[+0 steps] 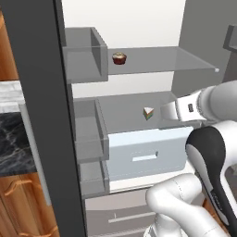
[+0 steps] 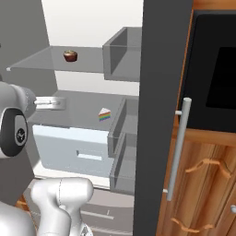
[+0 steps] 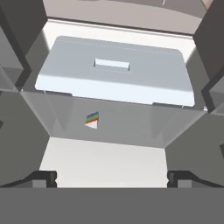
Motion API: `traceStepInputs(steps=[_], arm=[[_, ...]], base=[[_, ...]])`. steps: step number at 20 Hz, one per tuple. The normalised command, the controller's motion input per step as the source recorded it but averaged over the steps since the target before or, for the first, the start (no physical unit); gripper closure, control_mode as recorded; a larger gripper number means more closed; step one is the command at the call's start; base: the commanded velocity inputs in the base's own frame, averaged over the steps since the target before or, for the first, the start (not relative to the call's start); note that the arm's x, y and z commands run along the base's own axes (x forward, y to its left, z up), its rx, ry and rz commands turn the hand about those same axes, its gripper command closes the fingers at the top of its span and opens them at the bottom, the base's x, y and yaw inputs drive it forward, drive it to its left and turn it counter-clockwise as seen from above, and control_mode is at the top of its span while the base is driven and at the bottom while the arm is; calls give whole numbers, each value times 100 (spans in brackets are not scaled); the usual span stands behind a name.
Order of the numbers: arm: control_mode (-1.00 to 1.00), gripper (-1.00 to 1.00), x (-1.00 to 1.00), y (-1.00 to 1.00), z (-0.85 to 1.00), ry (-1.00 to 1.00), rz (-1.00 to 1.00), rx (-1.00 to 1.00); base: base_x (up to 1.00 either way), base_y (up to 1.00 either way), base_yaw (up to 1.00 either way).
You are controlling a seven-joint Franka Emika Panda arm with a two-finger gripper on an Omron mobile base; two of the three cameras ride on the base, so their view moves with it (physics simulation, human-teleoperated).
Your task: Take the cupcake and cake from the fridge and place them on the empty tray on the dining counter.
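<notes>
Reaching into the fridge (image 1: 139, 152), I see the cupcake (image 1: 119, 58) on the upper shelf, the cake (image 1: 148, 113) on the shelf below, then my gripper (image 3: 112, 177) some way in front of it, jaws wide and empty. Coming in high risks clipping that upper shelf or toppling the slice.

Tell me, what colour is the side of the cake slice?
The cake has rainbow-striped layers under a white top, clearest in the right base view.
</notes>
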Motion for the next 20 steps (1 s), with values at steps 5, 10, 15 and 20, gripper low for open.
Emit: traceStepInputs(steps=[5, 10, 15, 20], arm=[[-100, -100, 4, -15, 8, 3, -4, 0], [-100, -100, 24, -23, -25, 11, -11, -1], [-100, -100, 18, -4, -60, 12, -2, 1], [-100, -100, 36, -3, -40, 1, 0, 4]], base=[[0, 0, 0], [0, 0, 0], [0, 0, 0], [0, 0, 0]])
